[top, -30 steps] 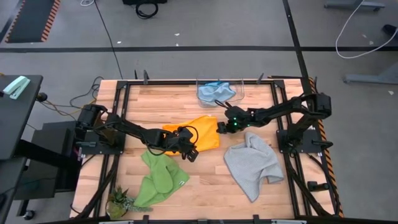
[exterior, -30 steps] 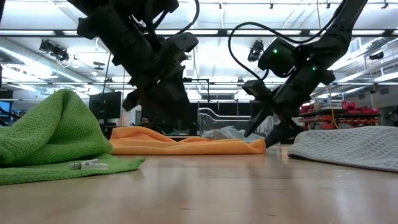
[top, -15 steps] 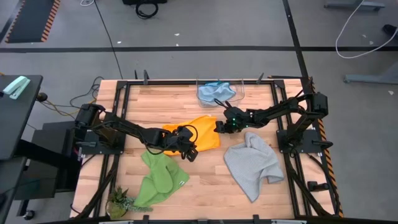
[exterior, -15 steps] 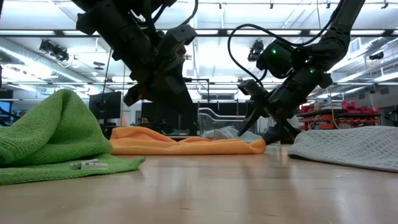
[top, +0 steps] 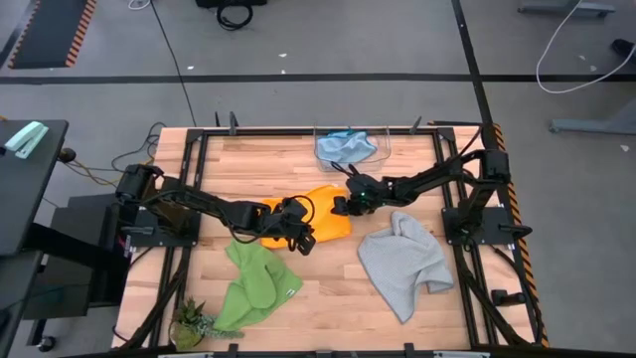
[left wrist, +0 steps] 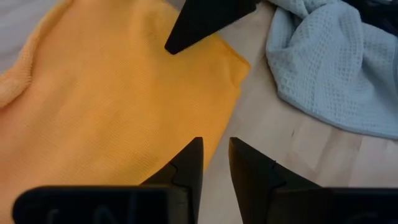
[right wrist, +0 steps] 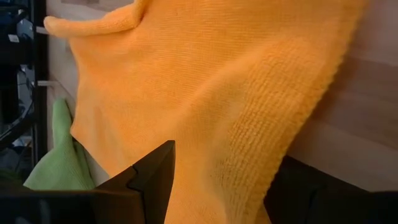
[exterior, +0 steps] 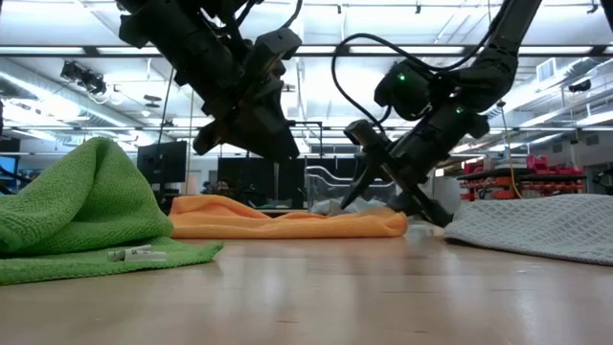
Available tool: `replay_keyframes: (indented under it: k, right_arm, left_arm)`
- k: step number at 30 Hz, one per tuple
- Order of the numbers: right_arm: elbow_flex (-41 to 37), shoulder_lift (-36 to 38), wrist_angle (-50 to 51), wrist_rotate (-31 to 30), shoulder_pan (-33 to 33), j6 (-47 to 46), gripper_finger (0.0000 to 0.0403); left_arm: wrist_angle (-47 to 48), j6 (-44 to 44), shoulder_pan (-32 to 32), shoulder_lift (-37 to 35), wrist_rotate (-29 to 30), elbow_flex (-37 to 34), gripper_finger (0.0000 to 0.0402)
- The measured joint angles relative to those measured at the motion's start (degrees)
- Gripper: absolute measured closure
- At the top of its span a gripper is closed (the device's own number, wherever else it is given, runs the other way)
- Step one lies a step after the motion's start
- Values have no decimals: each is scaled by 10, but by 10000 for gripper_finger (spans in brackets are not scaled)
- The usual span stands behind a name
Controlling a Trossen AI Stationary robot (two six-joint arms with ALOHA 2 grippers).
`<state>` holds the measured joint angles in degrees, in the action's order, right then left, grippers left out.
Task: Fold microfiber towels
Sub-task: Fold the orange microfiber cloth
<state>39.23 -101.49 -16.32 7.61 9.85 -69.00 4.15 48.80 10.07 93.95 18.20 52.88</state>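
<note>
Yellow-orange towel [top: 316, 211]: we find it lying rumpled near the middle of the wooden table [top: 328, 283], with both grippers at its edges. In the low view it shows as a low orange ridge [exterior: 287, 222] on the boards.

Right gripper [top: 341, 205]: at the towel's right edge, reaching in from the right side of the table. We see its fingers spread wide, one dark finger [right wrist: 152, 177] on each side of the orange cloth's edge [right wrist: 205, 106]; nothing is pinched.

Left gripper [top: 304, 242]: at the towel's near edge, about midway along it. Its fingers [left wrist: 186, 168] stand narrowly parted over the cloth's border [left wrist: 124, 118] and the bare wood; we see no cloth between them.

Light grey towel [top: 402, 261]: crumpled on the right half of the table, just beside the orange one's right corner, apart from it.

Bright green towel [top: 253, 288]: bunched at the near left, heaped high in the low view [exterior: 86, 206].

Light blue towel [top: 346, 147]: at the far edge of the table, well apart from the grippers.

Small potted plant [top: 192, 320]: at the near left corner.
</note>
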Motion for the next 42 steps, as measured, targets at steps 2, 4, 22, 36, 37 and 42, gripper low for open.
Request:
replay_keyframes:
  k: [2,4,22,36,37,42]
  right_arm:
    - [3,-1,1,0,-2,0,188]
    - [3,0,2,-3,-2,5,196]
    - [1,13,15,1,-10,111,391]
    - [1,120,165,-58,-37,137,400]
    - [1,130,164,-60,-37,137,400]
    - [3,172,164,-65,-37,137,401]
  left_arm:
    - [0,0,0,0,0,0,313]
    - [0,0,0,0,0,0,311]
    - [28,-1,-17,0,-4,0,310]
    - [56,0,-84,0,-65,0,320]
    - [56,0,-89,0,-65,0,319]
    - [56,-25,-119,0,-80,0,312]
